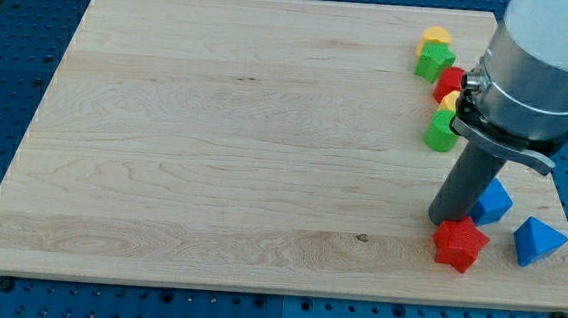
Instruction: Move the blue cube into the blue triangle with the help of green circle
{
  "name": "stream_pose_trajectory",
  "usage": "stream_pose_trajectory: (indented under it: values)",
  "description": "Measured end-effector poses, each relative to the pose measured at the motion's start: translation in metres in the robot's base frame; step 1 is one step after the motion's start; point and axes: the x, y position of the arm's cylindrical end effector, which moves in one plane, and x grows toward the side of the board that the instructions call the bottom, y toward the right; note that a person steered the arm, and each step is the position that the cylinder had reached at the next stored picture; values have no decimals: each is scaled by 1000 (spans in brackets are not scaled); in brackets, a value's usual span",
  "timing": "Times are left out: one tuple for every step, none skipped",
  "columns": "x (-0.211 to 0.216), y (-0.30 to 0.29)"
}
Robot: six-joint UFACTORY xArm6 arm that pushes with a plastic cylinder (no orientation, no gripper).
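Note:
The blue cube (493,202) lies near the board's right edge, touching the right side of my dark rod. The blue triangle (538,242) lies to its lower right, a small gap away. The green circle (440,132) stands higher up, to the upper left of the rod. My tip (449,222) rests on the board just left of the blue cube and right above a red star (459,243).
A yellow block (435,35), a green star (435,61), a red block (450,82) and a small yellow block (449,100) run in a line above the green circle. The wooden board (225,145) ends close to the right of the blue triangle.

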Motion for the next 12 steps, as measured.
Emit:
stream_pose_trajectory:
  values:
    - [-12,-4]
    - [-63,-24]
    - [-125,-41]
    - [-164,-41]
    - [-189,-19]
    - [-206,7]
    - [-206,13]
    - [-201,13]
    - [-184,9]
    - [-172,9]
    - [-158,9]
    - [-139,9]
